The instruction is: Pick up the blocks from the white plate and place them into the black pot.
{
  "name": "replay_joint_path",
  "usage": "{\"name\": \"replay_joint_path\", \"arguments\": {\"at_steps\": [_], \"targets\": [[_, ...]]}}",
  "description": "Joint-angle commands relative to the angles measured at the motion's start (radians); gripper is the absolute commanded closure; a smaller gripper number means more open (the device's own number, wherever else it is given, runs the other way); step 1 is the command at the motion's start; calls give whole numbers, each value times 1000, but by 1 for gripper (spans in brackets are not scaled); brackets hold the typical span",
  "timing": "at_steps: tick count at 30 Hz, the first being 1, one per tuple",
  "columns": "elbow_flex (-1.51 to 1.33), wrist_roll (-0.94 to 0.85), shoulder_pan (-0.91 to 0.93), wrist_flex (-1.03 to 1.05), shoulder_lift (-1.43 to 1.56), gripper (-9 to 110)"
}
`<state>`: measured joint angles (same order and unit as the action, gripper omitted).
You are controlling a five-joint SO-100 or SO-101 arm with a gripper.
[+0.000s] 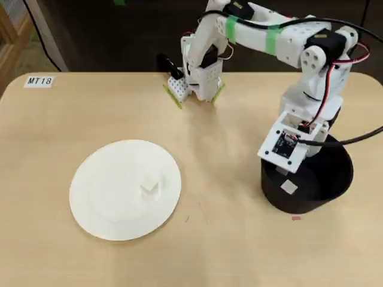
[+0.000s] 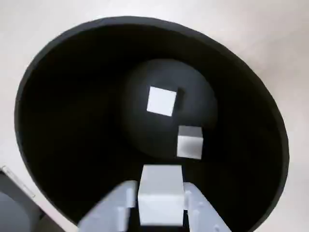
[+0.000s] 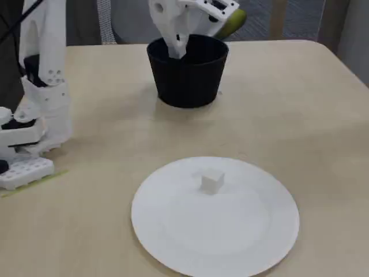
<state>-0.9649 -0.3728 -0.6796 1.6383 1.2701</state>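
You've got one block (image 2: 161,200) pinched between the gripper (image 2: 161,205) fingers, held over the open mouth of the black pot (image 2: 67,121). In the wrist view two more blocks lie on the pot floor: one (image 2: 161,101) near the middle, one (image 2: 189,141) just below and right of it, close but apart. The overhead view shows one pale block (image 1: 289,187) and part of a second inside the pot (image 1: 332,179); the rest is hidden by the wrist. A last block (image 1: 149,188) sits alone on the white plate (image 1: 102,197), a bit right of centre there; in the fixed view it (image 3: 212,180) sits on the plate's (image 3: 242,242) far half.

Surface is a light wood-tone table (image 1: 227,251). In the overhead view the plate is on the left, the pot on the right, well apart. A white label reading MT18 (image 1: 39,81) is stuck at the table's top-left corner. A tiny pinkish mark (image 1: 296,217) lies just below the pot. Dark floor beyond the far edge; in the fixed view you see grey chair parts and something yellow-green (image 3: 233,20) behind the pot.

Arm base (image 1: 200,75) is clamped at the far table edge, with green tape on the upper link (image 1: 272,37). The arm reaches right, then folds down so the wrist hangs over the pot. In the fixed view the gripper (image 3: 176,49) dips to the pot (image 3: 187,78) rim; its tips and the held block are hard to make out there. The wrist view cuts the fingers off at the bottom edge.
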Motion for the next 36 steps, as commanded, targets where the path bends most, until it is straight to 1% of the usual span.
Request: {"name": "replay_joint_path", "arguments": {"at_steps": [1,4,6,8,10,12,15,18,20,27,32,36], "targets": [[29,-18,9,-28,95,68],[29,-3,28,-35,129,68],[29,8,40,-35,153,70],[17,46,63,-35,193,81],[-9,112,106,-25,258,104],[-86,110,167,-5,390,104],[-370,100,318,-49,753,104],[-750,87,460,-242,1164,104],[-928,87,514,-330,1295,104],[-1210,132,624,-495,1312,104],[-1258,129,735,-482,1273,104],[-1233,121,798,-436,1233,104]]}}
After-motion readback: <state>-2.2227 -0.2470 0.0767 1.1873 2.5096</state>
